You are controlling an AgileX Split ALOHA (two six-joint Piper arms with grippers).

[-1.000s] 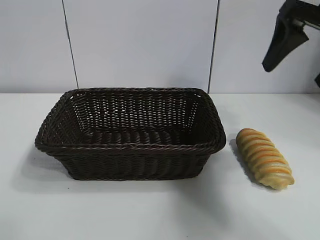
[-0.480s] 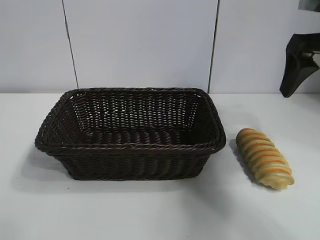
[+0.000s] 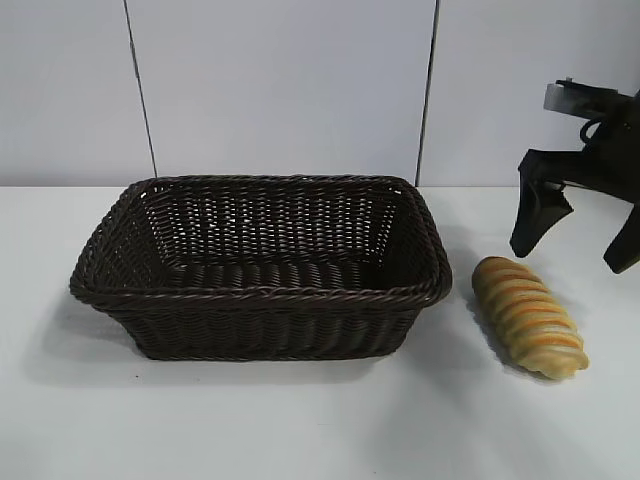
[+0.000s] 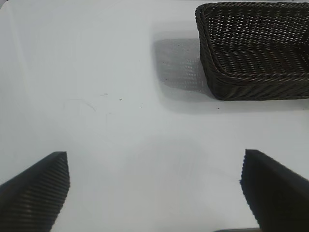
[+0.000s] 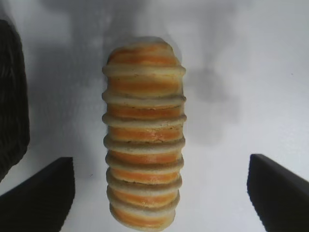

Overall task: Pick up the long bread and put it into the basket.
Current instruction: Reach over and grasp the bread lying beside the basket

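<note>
The long bread (image 3: 528, 317), a ridged loaf striped orange and pale yellow, lies on the white table just right of the basket (image 3: 260, 293). That basket is dark-brown wicker and holds nothing. My right gripper (image 3: 572, 252) hangs open a little above and behind the loaf. In the right wrist view the long bread (image 5: 144, 135) lies lengthwise between the spread fingers of the right gripper (image 5: 161, 169), untouched. My left gripper (image 4: 154, 164) is open over bare table, with the basket (image 4: 205, 53) off to one side; it is out of the exterior view.
A white table top (image 3: 300, 420) extends in front of the basket and loaf. Behind stands a pale panelled wall (image 3: 280, 90). An edge of the basket (image 5: 12, 96) shows beside the right fingers.
The right gripper has come down from the upper right corner to just above the bread. Basket and bread have not moved.
</note>
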